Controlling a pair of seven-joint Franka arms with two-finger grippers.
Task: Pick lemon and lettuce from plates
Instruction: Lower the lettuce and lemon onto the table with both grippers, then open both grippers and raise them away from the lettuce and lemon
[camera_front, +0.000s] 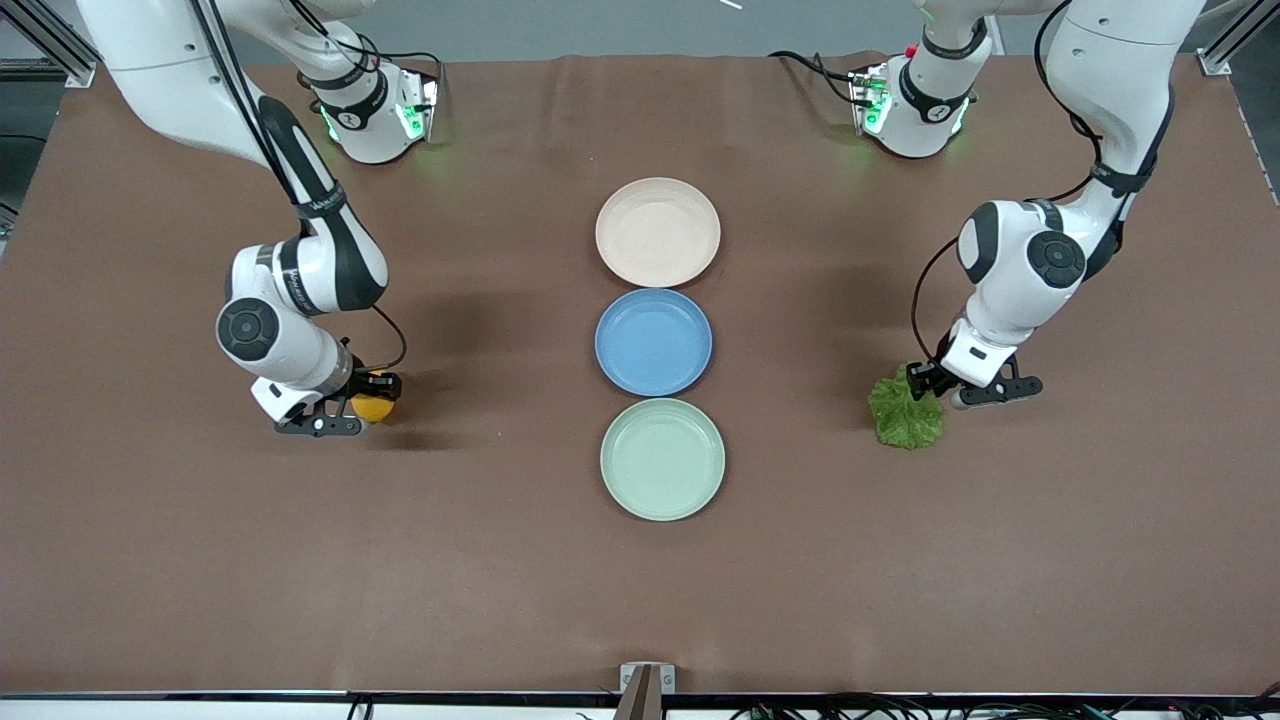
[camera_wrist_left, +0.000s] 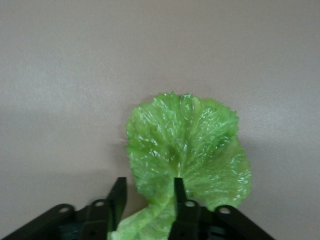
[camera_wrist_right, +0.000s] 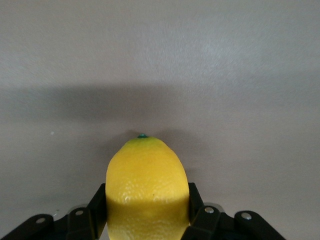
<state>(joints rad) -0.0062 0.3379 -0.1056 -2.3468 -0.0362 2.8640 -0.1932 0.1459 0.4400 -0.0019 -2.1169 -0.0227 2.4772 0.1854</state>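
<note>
Front view: beside the blue plate (camera_front: 653, 342), toward each table end, the right gripper (camera_front: 358, 400) clamps the lemon (camera_front: 374, 404) and the left gripper (camera_front: 935, 385) opens over the lettuce (camera_front: 906, 416) stem.

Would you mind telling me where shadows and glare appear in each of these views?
Front view: soft shadows beside both arms, green base lights glowing. Left wrist view: glossy highlights on the lettuce, under the opening left pincer. Right wrist view: a dark band of shadow crosses the table above the lemon.
</note>
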